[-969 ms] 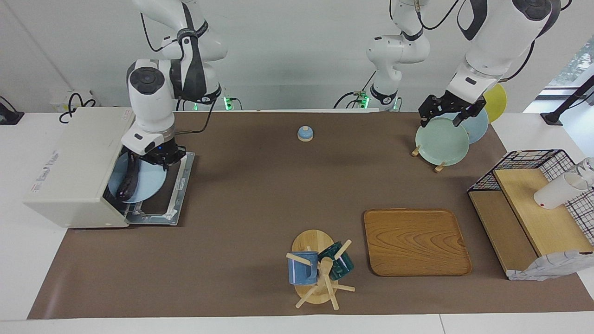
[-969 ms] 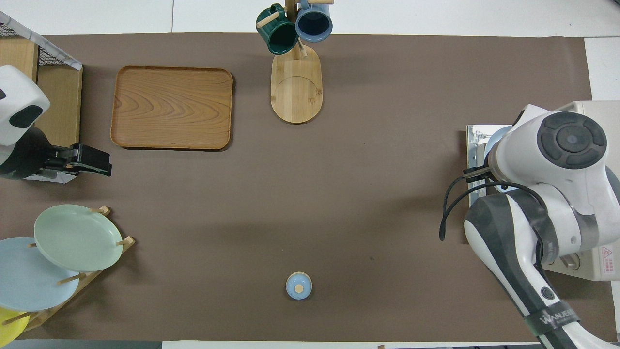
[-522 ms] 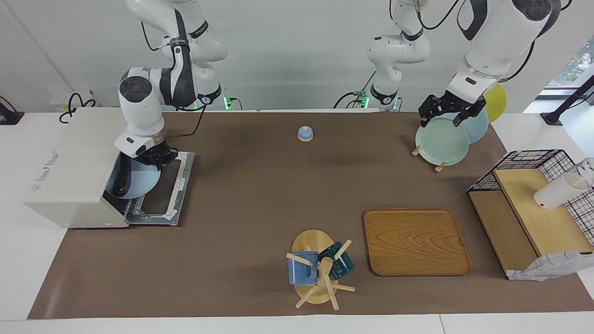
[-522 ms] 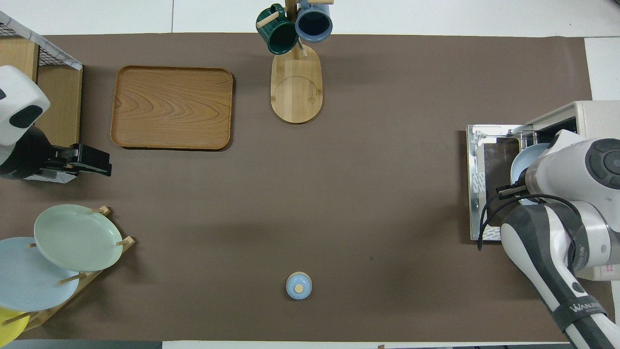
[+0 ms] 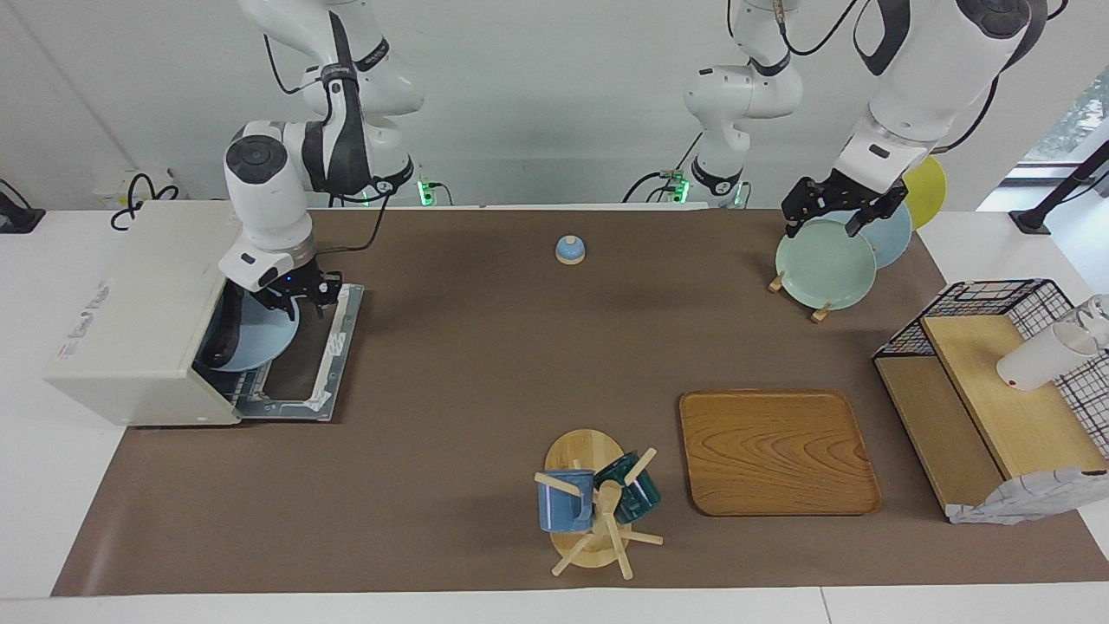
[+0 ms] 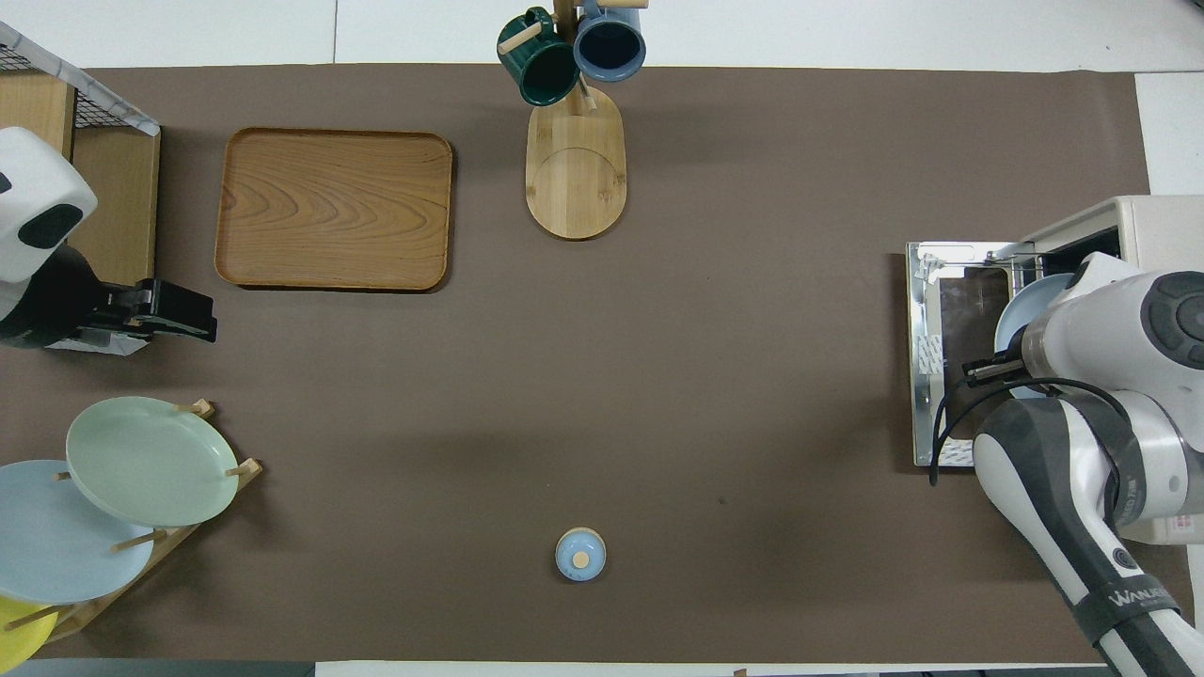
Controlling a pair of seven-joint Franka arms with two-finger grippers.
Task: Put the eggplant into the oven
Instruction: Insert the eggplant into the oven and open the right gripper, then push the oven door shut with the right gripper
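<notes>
The oven (image 5: 130, 312) stands at the right arm's end of the table with its drop-down door (image 5: 303, 360) lowered flat onto the brown mat. A light blue plate (image 5: 260, 334) sits partly inside the oven mouth, and the eggplant (image 5: 221, 334) lies on that plate, just within the opening. The right gripper (image 5: 299, 295) hovers over the plate's edge nearest the robots; I cannot tell whether its fingers are spread or closed, and nothing visibly hangs from them. The left arm waits at its own end of the table, its gripper (image 5: 832, 212) spread wide over the green plate (image 5: 823, 264) in the plate rack. A wooden tray (image 5: 775, 451) lies near the mug stand (image 5: 589, 507).
</notes>
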